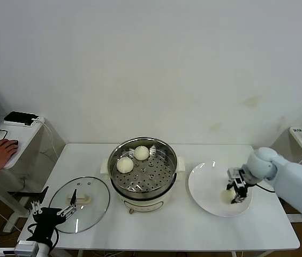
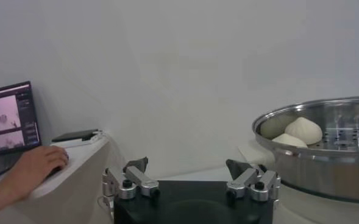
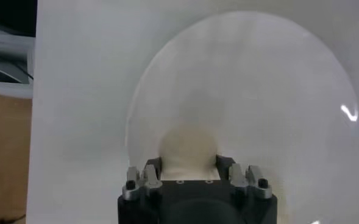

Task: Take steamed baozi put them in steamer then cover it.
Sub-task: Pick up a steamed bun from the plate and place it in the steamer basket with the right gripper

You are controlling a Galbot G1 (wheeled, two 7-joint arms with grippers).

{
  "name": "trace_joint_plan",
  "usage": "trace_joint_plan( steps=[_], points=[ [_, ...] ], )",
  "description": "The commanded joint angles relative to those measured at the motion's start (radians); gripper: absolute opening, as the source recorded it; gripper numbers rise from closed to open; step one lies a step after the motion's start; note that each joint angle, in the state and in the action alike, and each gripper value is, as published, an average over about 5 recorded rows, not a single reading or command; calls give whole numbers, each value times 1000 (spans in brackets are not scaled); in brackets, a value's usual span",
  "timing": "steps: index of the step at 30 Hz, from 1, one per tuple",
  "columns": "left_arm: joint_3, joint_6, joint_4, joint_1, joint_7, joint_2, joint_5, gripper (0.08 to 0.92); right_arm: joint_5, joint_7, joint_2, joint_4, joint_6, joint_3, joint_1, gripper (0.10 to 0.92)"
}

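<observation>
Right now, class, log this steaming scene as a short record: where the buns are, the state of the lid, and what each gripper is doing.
steamer: centre of table, uncovered
baozi in steamer: two
baozi on white plate: two
right gripper: on the plate, fingers around one baozi
glass lid: flat on the table, left of the steamer
left gripper: open, near the lid's left edge, holding nothing

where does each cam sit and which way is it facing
Head view: on the robot's head, looking forward and down at the table, steamer, cover and plate; both arms show.
Left wrist view: low beside the table, facing the steamer and wall; open left gripper shows.
Right wrist view: above the plate, looking down; right gripper around a baozi.
Shared: head and left wrist both show two baozi in the steamer.
</observation>
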Motion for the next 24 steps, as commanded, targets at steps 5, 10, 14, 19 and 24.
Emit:
trace_joint_plan(
  steps=[5, 10, 14, 19, 24],
  points=[
    [-1, 0, 10, -3, 1, 4, -2, 823, 134, -13, 72, -8, -10, -118, 377, 575],
    [-3, 0, 10, -4, 1, 5, -9, 823, 201, -9, 180, -13, -32, -156, 504, 577],
    [-4, 0, 6, -4, 1, 3, -10, 823, 236, 5, 258, -13, -45, -208, 593, 577],
    [-8, 0, 2, -1, 2, -1, -10, 823, 261, 25, 346, 21, -61, -285, 647, 582],
    [-12, 0, -1, 1, 2, -4, -8, 823, 277, 50, 443, 27, -63, -327, 636, 585]
  ],
)
